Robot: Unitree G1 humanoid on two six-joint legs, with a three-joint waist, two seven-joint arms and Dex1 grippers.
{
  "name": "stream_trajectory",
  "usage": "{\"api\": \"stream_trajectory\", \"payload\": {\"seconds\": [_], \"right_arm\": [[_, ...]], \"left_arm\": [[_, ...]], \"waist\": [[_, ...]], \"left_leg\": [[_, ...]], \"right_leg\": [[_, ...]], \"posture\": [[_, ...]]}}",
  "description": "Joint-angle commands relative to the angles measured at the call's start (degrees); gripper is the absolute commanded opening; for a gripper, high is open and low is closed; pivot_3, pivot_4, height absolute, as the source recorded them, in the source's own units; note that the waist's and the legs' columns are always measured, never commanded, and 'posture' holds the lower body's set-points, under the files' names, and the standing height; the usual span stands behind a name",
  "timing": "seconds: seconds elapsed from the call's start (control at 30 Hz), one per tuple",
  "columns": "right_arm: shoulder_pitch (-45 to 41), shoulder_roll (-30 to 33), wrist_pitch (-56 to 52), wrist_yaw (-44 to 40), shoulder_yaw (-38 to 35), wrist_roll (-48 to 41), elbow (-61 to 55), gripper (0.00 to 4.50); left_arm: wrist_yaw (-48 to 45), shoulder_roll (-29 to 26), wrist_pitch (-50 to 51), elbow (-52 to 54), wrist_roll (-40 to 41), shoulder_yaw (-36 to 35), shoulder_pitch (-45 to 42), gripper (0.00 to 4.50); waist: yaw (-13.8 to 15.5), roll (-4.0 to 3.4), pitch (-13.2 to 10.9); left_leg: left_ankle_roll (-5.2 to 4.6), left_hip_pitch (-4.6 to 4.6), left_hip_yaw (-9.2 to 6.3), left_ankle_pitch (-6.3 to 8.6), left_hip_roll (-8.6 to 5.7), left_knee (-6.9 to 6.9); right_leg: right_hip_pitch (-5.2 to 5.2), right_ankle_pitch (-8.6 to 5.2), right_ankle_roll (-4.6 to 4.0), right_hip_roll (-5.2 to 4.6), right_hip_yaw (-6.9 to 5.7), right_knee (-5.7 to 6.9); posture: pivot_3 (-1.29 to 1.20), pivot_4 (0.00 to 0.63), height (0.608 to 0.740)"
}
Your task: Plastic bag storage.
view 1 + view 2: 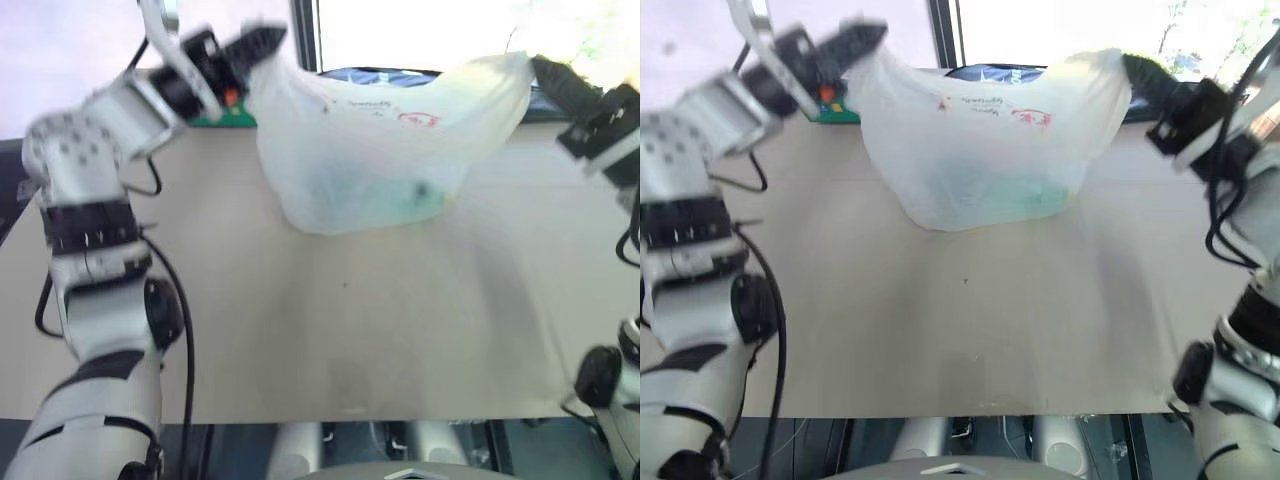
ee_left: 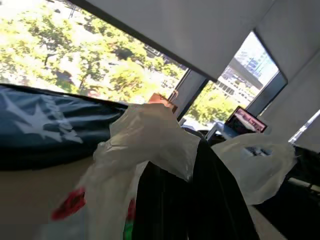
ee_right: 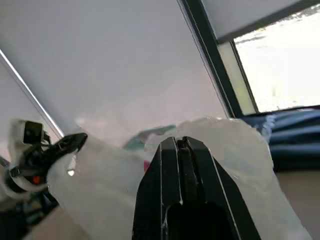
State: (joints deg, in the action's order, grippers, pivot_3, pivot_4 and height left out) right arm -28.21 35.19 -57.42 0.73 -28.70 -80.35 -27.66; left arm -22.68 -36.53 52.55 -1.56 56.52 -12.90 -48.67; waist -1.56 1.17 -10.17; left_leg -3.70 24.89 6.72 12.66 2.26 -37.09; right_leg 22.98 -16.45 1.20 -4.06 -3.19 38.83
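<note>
So, the plastic bag (image 1: 380,150) hangs stretched between my two grippers over the far half of the table (image 1: 330,330), thin, crinkly, translucent white with red print, something green showing faintly through its sagging bottom. My left gripper (image 1: 262,45) is pinched tight on the corner at ten o'clock; my right gripper (image 1: 1132,68) is clamped on the corner at two o'clock. Beyond, at twelve o'clock, lies a dark blue cover (image 2: 45,127).

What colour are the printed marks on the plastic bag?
Red, on the translucent white plastic bag; clearest in the left eye view.
</note>
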Motion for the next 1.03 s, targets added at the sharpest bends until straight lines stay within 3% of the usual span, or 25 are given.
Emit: {"api": "stream_trajectory", "payload": {"seconds": [0.03,0.1,0.17,0.2,0.3,0.4,0.67,0.8,1.03], "right_arm": [[9.4,4.7,0.8,-4.9,1.1,5.5,-8.6,0.00],[16.1,8.8,2.5,-8.4,3.9,13.6,-11.0,0.00],[23.2,16.4,9.1,-12.5,13.4,30.7,-11.3,0.00],[24.8,16.0,11.5,-13.7,15.5,34.0,-10.4,0.00],[28.0,14.5,17.5,-18.4,15.2,37.2,-9.0,0.00],[33.5,14.0,21.4,-24.7,8.5,37.4,-11.2,0.71],[59.9,10.4,28.1,-41.8,-10.8,40.5,-14.9,4.49],[64.8,7.5,32.3,-45.5,-13.5,44.4,-11.8,4.50],[63.4,6.2,35.7,-47.5,-12.2,47.5,-8.7,4.50]], "left_arm": [[-0.1,0.9,-10.3,11.0,-11.2,4.3,10.3,0.04],[-2.1,1.1,-14.5,13.7,-15.9,6.9,16.0,0.04],[-2.5,3.4,-19.0,14.3,-19.9,8.9,21.1,0.04],[-3.0,5.2,-19.5,14.3,-19.3,8.8,22.6,0.04],[-6.4,5.3,-20.3,16.0,-18.7,7.4,26.8,0.04],[-10.8,2.8,-20.5,20.0,-15.9,2.5,31.9,0.64],[-23.4,-5.7,-24.7,26.0,-16.1,-8.9,53.4,4.35],[-27.6,-7.4,-27.7,24.2,-17.9,-11.8,58.5,4.44],[-29.3,-8.1,-26.6,23.7,-17.3,-13.0,59.0,4.44]], "waist": [[0.5,0.01,0.0],[0.9,0.02,0.0],[1.1,-0.03,0.0],[1.3,-0.03,0.1],[1.5,0.24,0.3],[1.4,0.22,0.3],[2.3,0.17,0.3],[2.3,0.19,0.4],[2.3,-0.08,0.6]], "left_leg": [[0.00,-0.09,0.01,0.00,0.00,-0.07],[0.00,-0.13,0.00,0.00,0.01,-0.15],[-0.01,-0.15,-0.08,0.01,0.02,-0.23],[-0.01,-0.17,-0.09,0.01,0.00,-0.25],[-0.02,-0.22,-0.19,0.02,0.01,-0.35],[-0.02,-0.21,-0.19,0.02,0.03,-0.34],[-0.02,-0.25,-0.35,0.04,0.05,-0.19],[-0.02,-0.60,-0.49,0.38,0.06,-0.24],[-0.02,-1.02,-0.54,0.41,0.05,-0.01]], "right_leg": [[-0.10,0.00,0.00,0.02,0.01,0.05],[-0.15,0.01,0.02,0.03,-0.01,0.11],[-0.23,0.01,0.03,0.05,-0.08,0.10],[-0.25,0.02,0.04,0.03,-0.09,0.08],[-0.40,0.02,0.08,0.05,-0.15,0.06],[-0.36,0.02,0.08,0.08,-0.12,0.09],[-0.56,-0.05,0.10,0.06,-0.31,-0.24],[-0.92,-0.24,0.24,-0.06,-0.48,-0.32],[-1.31,-0.20,-0.17,-0.25,-0.45,-0.47]], "posture": [[0.00,0.150,0.740],[0.00,0.150,0.740],[0.00,0.150,0.740],[0.00,0.150,0.740],[0.00,0.150,0.740],[0.00,0.150,0.740],[0.00,0.150,0.740],[0.00,0.150,0.740],[0.00,0.150,0.740]]}}
